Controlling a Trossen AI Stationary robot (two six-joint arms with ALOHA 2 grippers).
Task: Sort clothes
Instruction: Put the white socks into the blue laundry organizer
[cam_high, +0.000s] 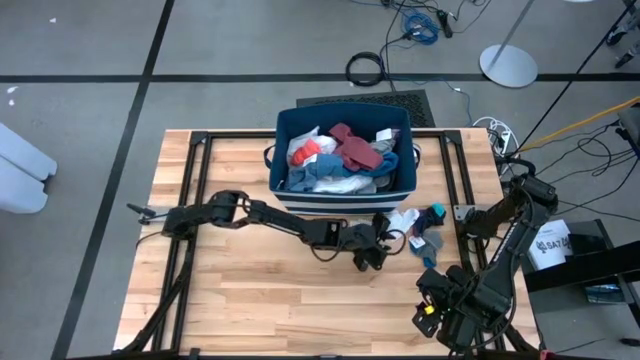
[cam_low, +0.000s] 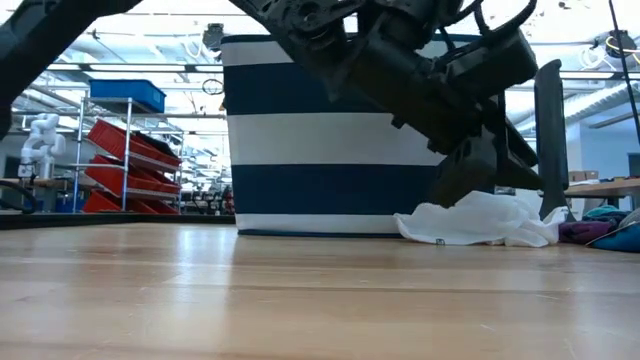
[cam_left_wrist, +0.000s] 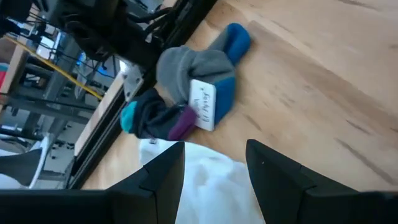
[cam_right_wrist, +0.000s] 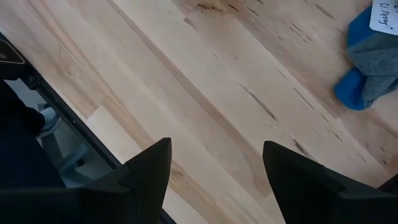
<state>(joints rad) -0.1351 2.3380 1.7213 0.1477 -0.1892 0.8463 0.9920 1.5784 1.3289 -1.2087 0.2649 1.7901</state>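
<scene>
A navy bin with white stripes (cam_high: 340, 190) stands at the table's far middle, filled with clothes: maroon (cam_high: 352, 145), white and orange-red pieces. A white garment (cam_high: 403, 220) lies on the table in front of the bin's right corner; it also shows in the low view (cam_low: 480, 222). To its right lie a grey and blue sock with a paper tag (cam_left_wrist: 208, 74) and a dark sock with teal and purple parts (cam_left_wrist: 155, 119). My left gripper (cam_left_wrist: 214, 146) is open, just over the white garment. My right gripper (cam_right_wrist: 216, 144) is open over bare wood near the front right (cam_high: 432, 310). My left gripper stands open right over the white garment's edge (cam_left_wrist: 211, 177), slanting down from the table's left side. Whether its fingertips touch the cloth I cannot tell.
Black metal rails (cam_high: 455, 180) run along the table's sides and far edge. The bin's wall stands close behind the left gripper. Bare wood (cam_high: 270, 300) covers the table's front and left. A white container (cam_high: 548, 245) sits beyond the right edge.
</scene>
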